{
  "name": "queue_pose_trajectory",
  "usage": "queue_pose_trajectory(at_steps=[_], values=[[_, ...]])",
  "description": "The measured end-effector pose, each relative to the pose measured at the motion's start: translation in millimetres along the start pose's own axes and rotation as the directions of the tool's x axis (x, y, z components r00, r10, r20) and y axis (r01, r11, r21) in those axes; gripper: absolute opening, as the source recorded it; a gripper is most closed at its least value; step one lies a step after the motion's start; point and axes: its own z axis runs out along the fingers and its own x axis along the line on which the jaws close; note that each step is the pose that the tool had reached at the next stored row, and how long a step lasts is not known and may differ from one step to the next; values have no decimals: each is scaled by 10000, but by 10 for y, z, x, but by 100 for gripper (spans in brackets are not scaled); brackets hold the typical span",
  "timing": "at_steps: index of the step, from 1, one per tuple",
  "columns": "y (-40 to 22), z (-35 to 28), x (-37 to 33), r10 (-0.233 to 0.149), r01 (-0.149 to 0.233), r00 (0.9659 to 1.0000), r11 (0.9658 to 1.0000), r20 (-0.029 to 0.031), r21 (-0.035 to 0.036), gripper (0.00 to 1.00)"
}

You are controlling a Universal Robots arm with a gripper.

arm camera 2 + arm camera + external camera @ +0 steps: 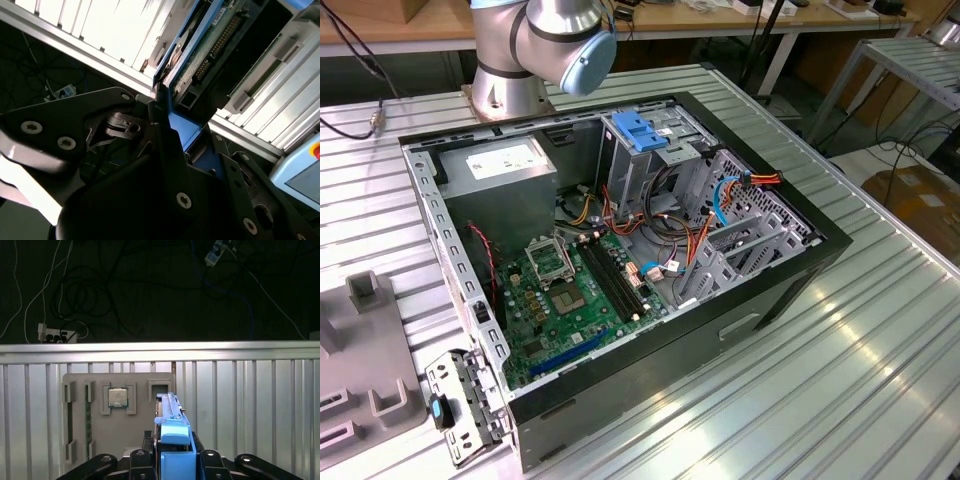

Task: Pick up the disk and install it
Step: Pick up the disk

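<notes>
In the first wrist view, the black 2-fingered gripper clamps the blue-railed flat metal disk edge-on, its long axis pointing straight out from the jaws.

Exterior view: my arm is cut by the top edge, the grey tray by the left. First wrist view: disk edge-on, near end buried between my jaws, label face hidden.

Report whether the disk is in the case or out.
Out: the end effector grips the disk on edge over the grey parts tray.
</notes>
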Motion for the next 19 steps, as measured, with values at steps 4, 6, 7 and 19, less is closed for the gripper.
queue_pose_trajectory(at_steps=[4,6,7,19], values=[[-1,-19,0,0,0,10000,10000,0,-5,37],[-2,-28,-1,0,0,10000,10000,0,-7,37],[-2,-32,-1,0,0,10000,10000,0,-7,37],[-5,-84,-2,0,0,10000,10000,0,-16,37]])
